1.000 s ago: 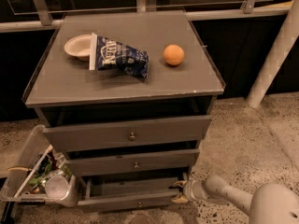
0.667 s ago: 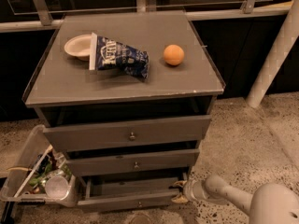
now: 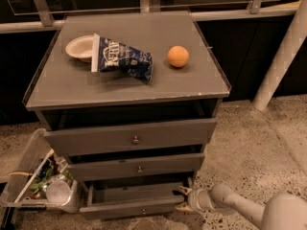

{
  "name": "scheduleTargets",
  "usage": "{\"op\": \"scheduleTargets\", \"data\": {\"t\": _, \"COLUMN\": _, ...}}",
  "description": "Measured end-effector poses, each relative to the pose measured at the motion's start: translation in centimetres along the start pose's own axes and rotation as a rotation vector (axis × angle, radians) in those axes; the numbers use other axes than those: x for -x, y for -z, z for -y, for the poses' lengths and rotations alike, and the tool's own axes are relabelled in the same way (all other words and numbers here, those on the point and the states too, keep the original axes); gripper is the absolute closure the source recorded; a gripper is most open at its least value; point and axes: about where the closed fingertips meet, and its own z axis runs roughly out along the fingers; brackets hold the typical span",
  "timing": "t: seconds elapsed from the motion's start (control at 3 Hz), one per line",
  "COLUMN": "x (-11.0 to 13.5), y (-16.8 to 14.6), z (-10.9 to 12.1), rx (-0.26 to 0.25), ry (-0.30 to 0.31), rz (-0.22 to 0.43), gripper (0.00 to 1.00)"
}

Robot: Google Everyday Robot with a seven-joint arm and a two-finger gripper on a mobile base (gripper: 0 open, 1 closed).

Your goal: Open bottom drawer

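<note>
The grey cabinet has three drawers. The bottom drawer (image 3: 132, 206) has the narrowest front with a tiny knob (image 3: 142, 211); it stands pulled out, showing its plain grey inside. My gripper (image 3: 183, 199) is at the drawer's right front corner, with one finger above and one below, touching or very near the front's right end. The arm runs off to the lower right.
The mid drawer (image 3: 136, 166) and top drawer (image 3: 132, 137) are slightly out. On the cabinet top (image 3: 192, 87) lie a white bowl (image 3: 79, 47), a blue chip bag (image 3: 122, 61) and an orange (image 3: 178, 56). A clear bin of trash (image 3: 41, 186) stands left. A white post (image 3: 283, 56) rises right.
</note>
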Motion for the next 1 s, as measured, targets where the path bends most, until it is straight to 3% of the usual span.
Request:
{"op": "scheduleTargets", "data": {"t": 0.33, "x": 0.1, "y": 0.1, "z": -2.2, "rx": 0.027, "ry": 0.016, "rz": 0.025, "gripper": 0.13}}
{"op": "scheduleTargets", "data": {"t": 1.0, "x": -0.6, "y": 0.8, "z": -3.5, "rx": 0.026, "ry": 0.017, "rz": 0.021, "gripper": 0.6}}
